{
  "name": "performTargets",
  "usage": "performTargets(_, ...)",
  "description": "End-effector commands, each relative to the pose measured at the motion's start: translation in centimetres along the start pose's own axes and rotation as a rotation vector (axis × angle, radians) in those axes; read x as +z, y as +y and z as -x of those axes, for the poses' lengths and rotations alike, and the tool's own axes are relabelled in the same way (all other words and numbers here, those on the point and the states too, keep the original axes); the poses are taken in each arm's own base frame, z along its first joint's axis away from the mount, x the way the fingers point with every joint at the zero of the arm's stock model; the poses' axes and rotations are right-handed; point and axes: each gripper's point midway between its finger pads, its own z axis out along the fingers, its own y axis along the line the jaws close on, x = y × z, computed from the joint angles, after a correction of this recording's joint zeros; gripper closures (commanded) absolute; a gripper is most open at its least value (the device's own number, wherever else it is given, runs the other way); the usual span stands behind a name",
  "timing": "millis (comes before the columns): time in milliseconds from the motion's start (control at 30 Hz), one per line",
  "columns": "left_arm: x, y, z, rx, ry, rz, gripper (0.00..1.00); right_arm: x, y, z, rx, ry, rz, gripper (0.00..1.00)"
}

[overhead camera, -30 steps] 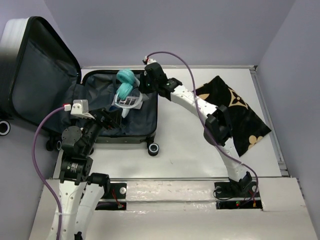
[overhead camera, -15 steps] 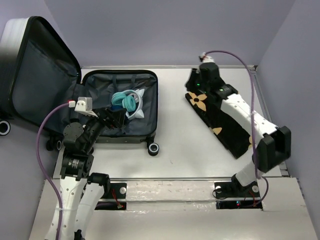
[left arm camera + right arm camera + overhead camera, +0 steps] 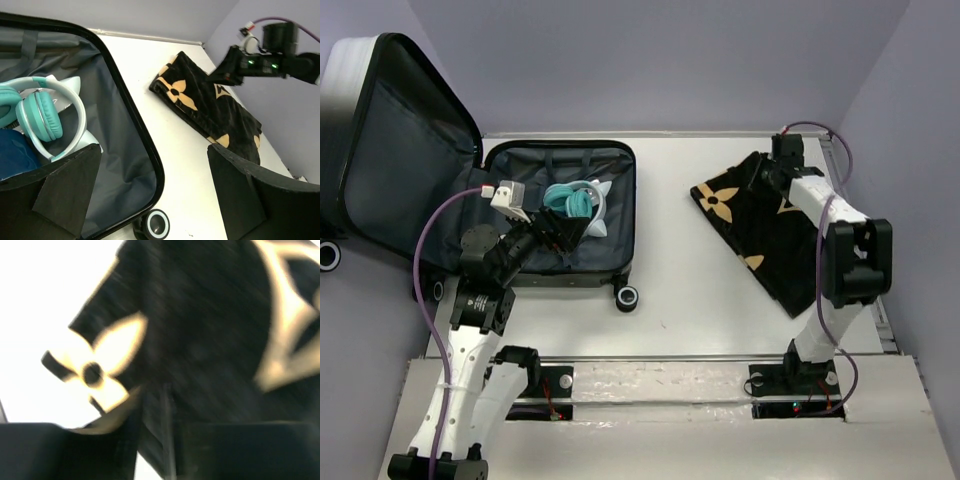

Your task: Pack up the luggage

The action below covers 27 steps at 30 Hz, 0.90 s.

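Observation:
The luggage [image 3: 631, 205] lies open at the table's left, its lid [image 3: 400, 150] propped up at the far left, dark grey lining showing. Teal-and-white headphones [image 3: 572, 200] lie inside it, beside a dark blue item [image 3: 15, 157]. My left gripper [image 3: 568, 228] hovers open and empty over the luggage's right part; in its wrist view [image 3: 154, 150] the luggage rim [image 3: 132, 115] runs between the fingers. My right gripper [image 3: 772, 172] is almost shut and empty above the far corner of the black cloth with tan flowers [image 3: 770, 235]. The right wrist view [image 3: 160, 405] is blurred, with the cloth [image 3: 210, 330] below the fingers.
A luggage wheel [image 3: 627, 297] sticks out at the front right corner and shows in the left wrist view [image 3: 157, 225]. Purple walls close the table at the back and right. The white table [image 3: 670, 260] lies between luggage and cloth.
The right arm let the headphones go into the luggage, swung right to the cloth and is now above its far corner. The left gripper edged right over the luggage.

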Motion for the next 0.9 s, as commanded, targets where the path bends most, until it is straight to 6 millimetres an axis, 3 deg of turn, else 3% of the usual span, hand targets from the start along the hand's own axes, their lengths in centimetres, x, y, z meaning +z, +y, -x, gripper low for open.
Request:
performTargets(0,-0.4,-0.5,0.6,0.036,-0.033,-0.025,0.01,2.8,4.6,2.3,-0.092,0.017,0.093,0.85)
performTargets(33,-0.3,-0.4,0.7,0.036,-0.034,-0.019,0.01,4.4,6.0,1.8,-0.122,0.036,0.095,0.92)
performTargets(133,-0.2,-0.5,0.9,0.041,-0.034,-0.020,0.01,7.0,7.3,-0.3,-0.163,0.112,0.084,0.93)
performTargets(167,-0.2,-0.5,0.8,0.040,-0.032,-0.021,0.03,8.6,8.3,-2.4,-0.188,0.168,0.080,0.93)
performTargets(233,-0.3,-0.5,0.8,0.043,-0.034,-0.020,0.05,9.7,9.5,-4.7,-0.235,0.209,0.084,0.93)
performTargets(267,-0.4,-0.5,0.7,0.045,-0.036,-0.018,0.05,10.4,10.7,-7.3,-0.271,0.256,0.091,0.93)
performTargets(367,-0.5,-0.5,0.9,0.045,-0.042,-0.017,0.05,10.7,12.8,-10.9,-0.322,0.315,0.134,0.93)
performTargets(400,-0.4,-0.4,0.8,0.043,-0.037,-0.017,0.05,10.2,13.9,-13.1,-0.358,0.348,0.155,0.93)
performTargets(467,-0.3,-0.5,0.6,0.039,-0.028,-0.022,0.04,9.3,14.9,-14.8,-0.389,0.359,0.198,0.93)
performTargets(500,-0.3,-0.5,0.6,0.037,-0.025,-0.024,0.04,7.7,14.8,-16.7,-0.406,0.390,0.225,0.93)
performTargets(567,-0.2,-0.5,0.5,0.034,-0.020,-0.025,0.04,6.2,15.1,-17.5,-0.405,0.372,0.278,0.93)
performTargets(667,0.0,-0.7,0.5,0.027,-0.016,-0.037,0.05,3.0,13.2,-18.5,-0.388,0.358,0.297,0.93)
performTargets(700,0.1,-0.9,0.4,0.025,-0.013,-0.046,0.04,1.1,13.5,-17.1,-0.381,0.310,0.322,0.93)
performTargets(733,0.3,-0.9,0.3,0.019,-0.004,-0.050,0.05,0.6,12.3,-17.9,-0.380,0.310,0.306,0.92)
performTargets(800,0.6,-1.4,0.2,0.014,0.006,-0.069,0.05,-0.4,11.9,-16.6,-0.379,0.269,0.297,0.74)
performTargets(833,0.9,-1.6,0.1,0.008,0.015,-0.076,0.05,-1.5,11.8,-14.4,-0.350,0.230,0.311,0.54)
performTargets(867,1.0,-1.9,0.1,0.008,0.021,-0.084,0.05,-2.2,11.8,-13.2,-0.330,0.211,0.331,0.44)
